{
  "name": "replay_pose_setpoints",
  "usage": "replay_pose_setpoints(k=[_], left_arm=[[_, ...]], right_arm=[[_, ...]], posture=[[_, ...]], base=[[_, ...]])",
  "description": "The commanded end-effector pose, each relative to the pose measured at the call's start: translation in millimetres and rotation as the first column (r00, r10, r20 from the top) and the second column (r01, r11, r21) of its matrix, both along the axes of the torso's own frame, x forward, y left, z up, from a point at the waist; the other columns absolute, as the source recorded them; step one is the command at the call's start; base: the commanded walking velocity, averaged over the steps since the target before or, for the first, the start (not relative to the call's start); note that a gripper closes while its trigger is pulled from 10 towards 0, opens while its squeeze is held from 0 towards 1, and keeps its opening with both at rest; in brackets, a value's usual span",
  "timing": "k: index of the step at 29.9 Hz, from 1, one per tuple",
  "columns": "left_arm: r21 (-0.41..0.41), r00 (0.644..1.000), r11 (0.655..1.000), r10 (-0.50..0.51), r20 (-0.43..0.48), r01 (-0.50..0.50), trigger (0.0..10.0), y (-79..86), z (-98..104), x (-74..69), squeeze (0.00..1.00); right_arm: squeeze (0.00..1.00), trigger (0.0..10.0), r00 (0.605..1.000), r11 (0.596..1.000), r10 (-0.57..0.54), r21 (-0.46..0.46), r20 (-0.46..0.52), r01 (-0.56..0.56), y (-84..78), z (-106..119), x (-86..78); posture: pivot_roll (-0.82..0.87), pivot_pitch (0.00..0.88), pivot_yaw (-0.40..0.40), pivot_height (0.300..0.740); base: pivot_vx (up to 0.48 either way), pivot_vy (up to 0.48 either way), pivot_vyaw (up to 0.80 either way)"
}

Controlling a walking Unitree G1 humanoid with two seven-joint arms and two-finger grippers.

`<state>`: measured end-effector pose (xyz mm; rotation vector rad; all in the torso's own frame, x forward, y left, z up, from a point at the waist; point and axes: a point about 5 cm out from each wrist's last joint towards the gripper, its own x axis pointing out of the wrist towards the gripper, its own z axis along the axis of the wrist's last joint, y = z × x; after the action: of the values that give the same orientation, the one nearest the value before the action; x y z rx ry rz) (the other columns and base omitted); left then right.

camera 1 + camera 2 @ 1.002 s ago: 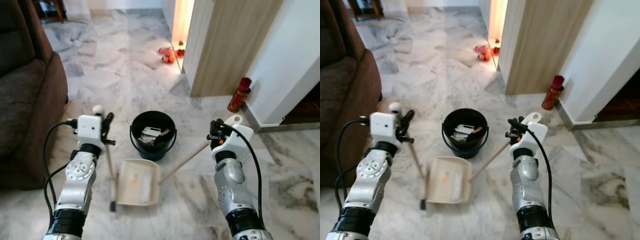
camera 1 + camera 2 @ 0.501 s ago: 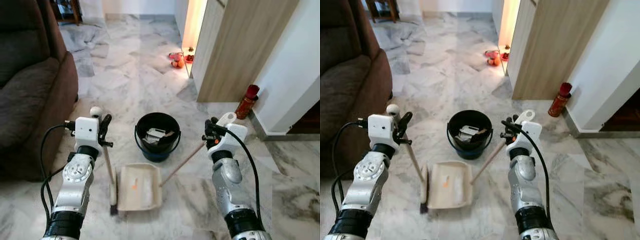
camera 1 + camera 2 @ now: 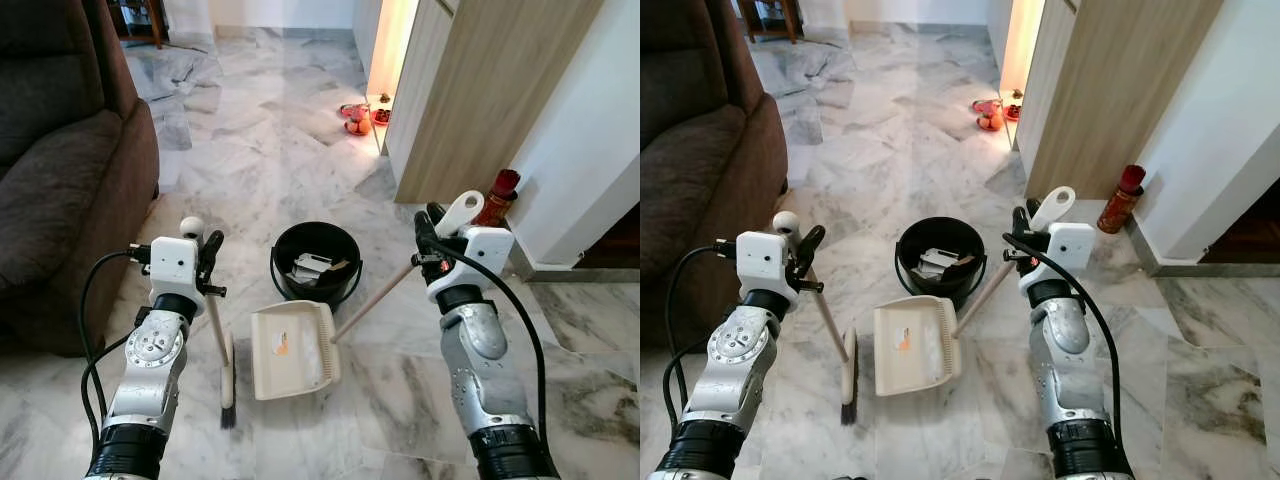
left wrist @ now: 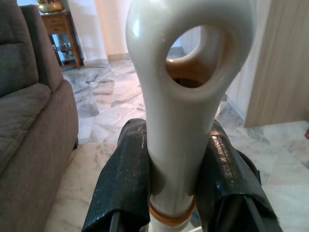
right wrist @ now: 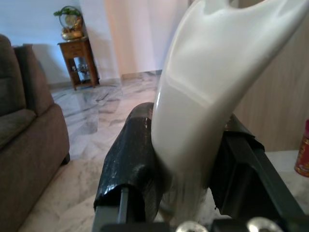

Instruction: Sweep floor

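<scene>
The dustpan (image 3: pixel 291 350) is sitting on the marble floor (image 3: pixel 260 150) right in front of the robot, tilted a bit, with a small orange scrap on its tray. Its long handle (image 3: pixel 378 300) runs up and to the right into the right gripper (image 3: pixel 432 232), whose black fingers (image 5: pixel 133 164) are clamped on the cream grip at the top end.

Just left of the dustpan is the broom (image 3: pixel 222 350), standing nearly upright, bristle head down on the floor, close to the pan's left edge but not touching as far as I can tell. The left gripper (image 3: pixel 205 262) is squeezed around the top of its stick; the wrist view has both fingers (image 4: pixel 126 174) pressed against the cream hanging loop (image 4: pixel 188 63).

Right behind the dustpan there's a black bucket (image 3: pixel 317 262) with some paper and trash in it, pan's far edge just about at its base.

Further out: brown sofa (image 3: pixel 60 170) on the left, a wood panel (image 3: pixel 480 90) on the right with a red can (image 3: pixel 494 200) at its foot by the white wall, and some small red-orange stuff (image 3: pixel 358 112) on the floor in the lit doorway.
</scene>
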<state>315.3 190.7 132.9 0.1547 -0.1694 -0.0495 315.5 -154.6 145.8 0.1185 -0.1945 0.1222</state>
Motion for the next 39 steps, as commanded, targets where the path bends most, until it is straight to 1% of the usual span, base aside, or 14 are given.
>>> replay_pose_setpoints(k=[1, 8, 12, 17, 18, 19, 20, 22, 24, 29, 32, 36, 37, 39], left_arm=[[0.026, 0.999, 1.0, -0.005, 0.038, 0.004, 10.0, 1.8, 6, 0.4, 0.0], [0.027, 0.999, 1.0, -0.004, 0.035, 0.003, 10.0, 1.6, 5, 1.1, 0.0], [0.028, 0.999, 1.0, -0.005, 0.035, 0.004, 10.0, 1.4, 5, 1.3, 0.0], [0.029, 0.999, 1.0, -0.003, 0.036, 0.002, 10.0, 1.9, 4, 1.3, 0.0], [0.029, 0.999, 1.0, -0.003, 0.036, 0.002, 10.0, 1.9, 4, 1.3, 0.0], [0.029, 0.999, 1.0, -0.004, 0.036, 0.003, 10.0, 1.9, 4, 1.4, 0.0], [0.029, 0.999, 1.0, -0.004, 0.036, 0.003, 10.0, 1.9, 4, 1.4, 0.0], [0.029, 0.999, 1.0, -0.005, 0.037, 0.004, 10.0, 1.6, 4, 1.6, 0.0], [0.028, 0.999, 1.0, -0.005, 0.038, 0.004, 10.0, 1.4, 4, 1.7, 0.0], [0.026, 0.999, 1.0, -0.007, 0.039, 0.005, 10.0, 0.8, 3, 1.6, 0.0], [0.025, 0.999, 1.0, -0.002, 0.042, 0.001, 10.0, 1.2, 4, 1.4, 0.0], [0.022, 0.999, 1.0, -0.001, 0.045, 0.0, 10.0, 0.6, 4, 1.2, 0.0], [0.021, 0.999, 1.0, -0.003, 0.047, 0.002, 10.0, -0.3, 4, 0.9, 0.0], [0.021, 0.999, 1.0, -0.004, 0.048, 0.003, 10.0, -1.1, 4, 0.6, 0.0]], right_arm=[[0.0, 10.0, 0.998, 1.0, 0.019, 0.007, 0.064, -0.019, -3.1, 18, -3.6], [0.0, 10.0, 0.995, 0.997, 0.068, 0.022, 0.07, -0.069, -6.9, 31, -15.2], [0.0, 10.0, 0.994, 0.997, 0.058, 0.041, 0.09, -0.062, -7.1, 40, -17.4], [0.0, 10.0, 0.986, 0.998, 0.027, 0.058, 0.163, -0.037, -5.6, 67, -16.6], [0.0, 10.0, 0.986, 0.998, 0.027, 0.058, 0.163, -0.037, -5.6, 67, -16.6], [0.0, 10.0, 0.982, 0.997, 0.027, 0.06, 0.185, -0.039, -4.9, 75, -16.9], [0.0, 10.0, 0.982, 0.997, 0.027, 0.06, 0.185, -0.039, -4.9, 75, -16.9], [0.0, 10.0, 0.976, 0.997, 0.025, 0.062, 0.216, -0.039, -5.0, 88, -17.2], [0.0, 10.0, 0.974, 0.997, 0.021, 0.065, 0.224, -0.036, -5.4, 91, -17.2], [0.0, 10.0, 0.965, 0.996, -0.025, 0.086, 0.26, 0.003, -8.8, 102, -17.4], [0.0, 10.0, 0.952, 0.993, -0.092, 0.101, 0.292, 0.065, -13.0, 108, -17.3], [0.0, 10.0, 0.944, 0.987, -0.152, 0.101, 0.292, 0.128, -16.3, 105, -15.5], [0.0, 10.0, 0.937, 0.982, -0.184, 0.098, 0.296, 0.162, -17.8, 103, -14.8], [0.0, 10.0, 0.933, 0.979, -0.2, 0.097, 0.3, 0.179, -18.5, 103, -14.6]], posture=[[-0.03, 0.108, -0.057, 0.74], [-0.03, 0.105, -0.057, 0.74], [-0.03, 0.1, -0.056, 0.74], [-0.03, 0.096, -0.055, 0.74], [-0.03, 0.096, -0.055, 0.74], [-0.03, 0.096, -0.055, 0.74], [-0.03, 0.096, -0.055, 0.74], [-0.03, 0.096, -0.055, 0.74], [-0.03, 0.096, -0.055, 0.74], [-0.03, 0.086, -0.056, 0.74], [-0.03, 0.084, -0.056, 0.74], [-0.03, 0.084, -0.056, 0.74], [-0.03, 0.084, -0.055, 0.74], [-0.03, 0.084, -0.055, 0.74]], base=[[0.0, 0.0, 0.0], [0.0, 0.0, 0.0], [0.0, 0.0, 0.0], [0.0, 0.0, 0.0], [0.0, 0.0, 0.0], [0.0, 0.0, 0.0], [0.0, 0.0, 0.0], [0.0, 0.0, 0.0], [0.0, 0.0, 0.0], [0.0, 0.0, 0.0], [0.0, 0.0, 0.0], [0.0, 0.0, 0.0], [0.0, 0.0, 0.0], [0.0, 0.0, 0.0]])
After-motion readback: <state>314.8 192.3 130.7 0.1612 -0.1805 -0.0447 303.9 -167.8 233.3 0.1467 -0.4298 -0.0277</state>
